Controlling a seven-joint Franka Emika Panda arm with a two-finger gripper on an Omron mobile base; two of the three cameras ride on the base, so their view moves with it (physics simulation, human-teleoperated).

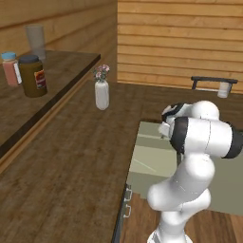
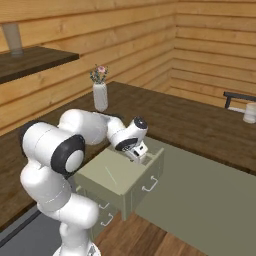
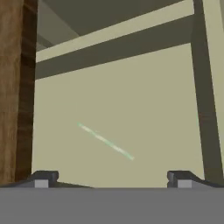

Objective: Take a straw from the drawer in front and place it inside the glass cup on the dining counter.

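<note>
So the tool [image 3: 112,179] is hanging over the pulled-out drawer [image 2: 95,176] with its fingers [image 3: 43,178] spread wide apart, nothing between them. In the hand view the straw [image 3: 106,142] lies flat on the pale drawer floor, slanted, just ahead of the fingertips and roughly centred between them, not touching either one. From the right base view you can see the straw as a thin pale line on the drawer bottom, a bit to the near side of the tool. The drawer sticks out from under the dark wood bench [image 2: 200,125], a silver handle [image 2: 149,186] on its front. Further out on that bench there's a white flower vase [image 1: 101,94] standing upright, well apart from the drawer, and the little glass cup [image 2: 249,113] sits way over at the far end next to a dark chair back. On the higher shelf at left there's a brown jar [image 1: 32,76], a smaller pinkish container [image 1: 10,68] beside it and a tall grey glass [image 1: 36,42] behind.
</note>
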